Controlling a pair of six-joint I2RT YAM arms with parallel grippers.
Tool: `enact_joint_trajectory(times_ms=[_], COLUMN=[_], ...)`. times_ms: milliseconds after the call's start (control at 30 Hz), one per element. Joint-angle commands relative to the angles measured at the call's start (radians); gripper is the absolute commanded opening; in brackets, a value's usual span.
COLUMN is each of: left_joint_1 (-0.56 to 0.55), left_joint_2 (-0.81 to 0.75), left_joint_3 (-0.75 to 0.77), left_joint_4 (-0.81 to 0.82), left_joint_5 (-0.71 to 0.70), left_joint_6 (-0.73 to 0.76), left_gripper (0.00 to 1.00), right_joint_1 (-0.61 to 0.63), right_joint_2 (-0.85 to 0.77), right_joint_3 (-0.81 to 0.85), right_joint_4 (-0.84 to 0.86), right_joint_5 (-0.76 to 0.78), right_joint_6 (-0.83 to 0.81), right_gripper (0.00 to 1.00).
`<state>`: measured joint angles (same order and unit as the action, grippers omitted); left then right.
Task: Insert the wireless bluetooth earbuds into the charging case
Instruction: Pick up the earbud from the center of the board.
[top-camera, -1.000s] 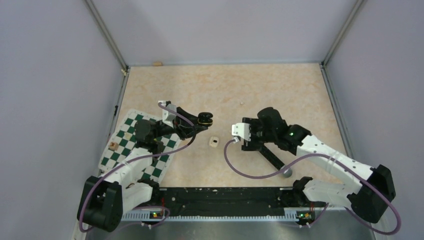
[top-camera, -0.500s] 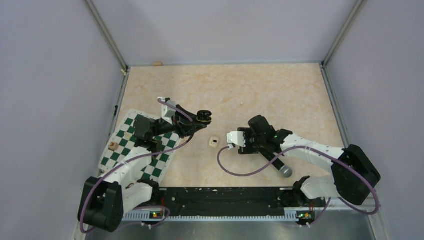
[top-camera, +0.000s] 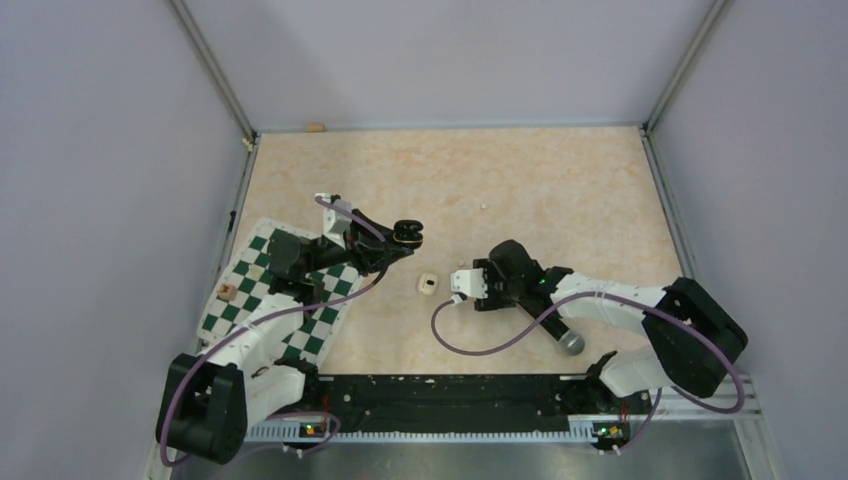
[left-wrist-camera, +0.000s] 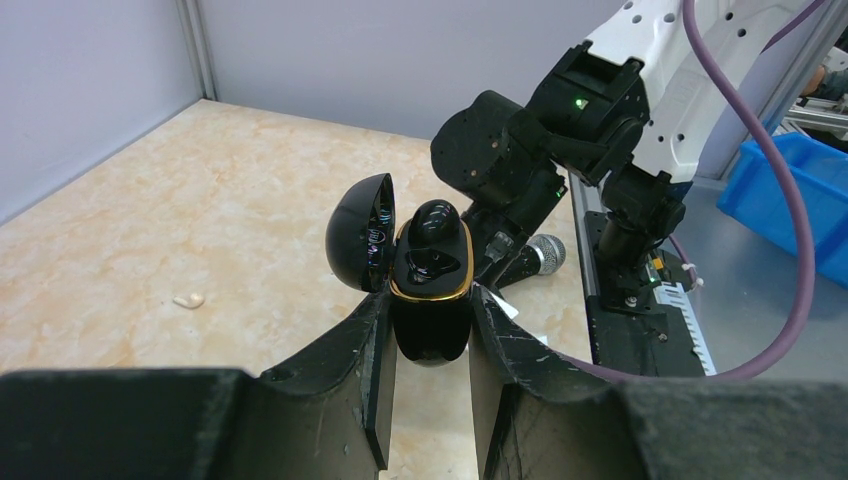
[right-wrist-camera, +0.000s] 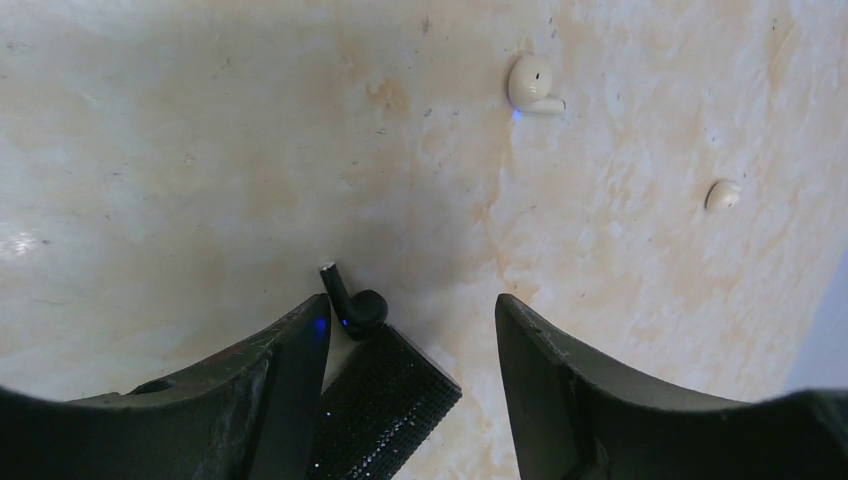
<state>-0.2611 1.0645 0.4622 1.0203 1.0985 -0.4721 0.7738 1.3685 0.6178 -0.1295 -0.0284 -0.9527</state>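
Note:
The black charging case (left-wrist-camera: 430, 318) with a gold rim stands lid-open in my left gripper (left-wrist-camera: 430, 325), held above the table; the case (top-camera: 407, 236) also shows in the top view. A dark rounded shape sits in its top. My right gripper (right-wrist-camera: 410, 315) is low over the table, open. A black earbud (right-wrist-camera: 355, 305) lies just by its left finger (right-wrist-camera: 290, 370). A whitish earbud (right-wrist-camera: 530, 85) lies further off, between the two grippers (top-camera: 427, 284). A tiny whitish bit (right-wrist-camera: 722, 194) rests beyond it.
The black microphone (top-camera: 555, 325) lies under the right arm, its handle end (right-wrist-camera: 385, 400) between the right fingers. A green-and-white chessboard (top-camera: 250, 300) lies under the left arm with a small wooden block (top-camera: 227, 292) on it. A cork-coloured piece (top-camera: 316, 127) sits by the back wall.
The right arm has come down close to the table, its jaws a little narrower. The left arm and case have barely moved.

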Motion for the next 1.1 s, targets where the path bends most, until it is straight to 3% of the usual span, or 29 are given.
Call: enact_joint_trajectory(times_ms=[0, 433, 733, 800, 1067], left_joint_1=[0.007, 0.008, 0.008, 0.008, 0.007], left_joint_2=[-0.019, -0.013, -0.023, -0.026, -0.026], left_joint_3=[0.039, 0.04, 0.037, 0.036, 0.036], left_joint_4=[0.029, 0.03, 0.032, 0.032, 0.036], left_joint_5=[-0.016, -0.015, -0.012, -0.01, -0.014], left_joint_6=[-0.004, -0.002, -0.002, -0.002, -0.006], left_gripper=[0.0, 0.0, 0.0, 0.0, 0.0], right_joint_1=[0.024, 0.031, -0.037, -0.052, -0.065], right_joint_2=[0.036, 0.169, 0.288, 0.258, -0.046], right_joint_3=[-0.026, 0.061, 0.216, 0.23, 0.192], right_joint_4=[0.152, 0.416, 0.4, 0.35, 0.059], right_joint_5=[0.093, 0.256, 0.341, 0.308, -0.076], right_joint_6=[-0.02, 0.045, 0.09, 0.122, 0.166], right_gripper=[0.61, 0.63, 0.63, 0.63, 0.6])
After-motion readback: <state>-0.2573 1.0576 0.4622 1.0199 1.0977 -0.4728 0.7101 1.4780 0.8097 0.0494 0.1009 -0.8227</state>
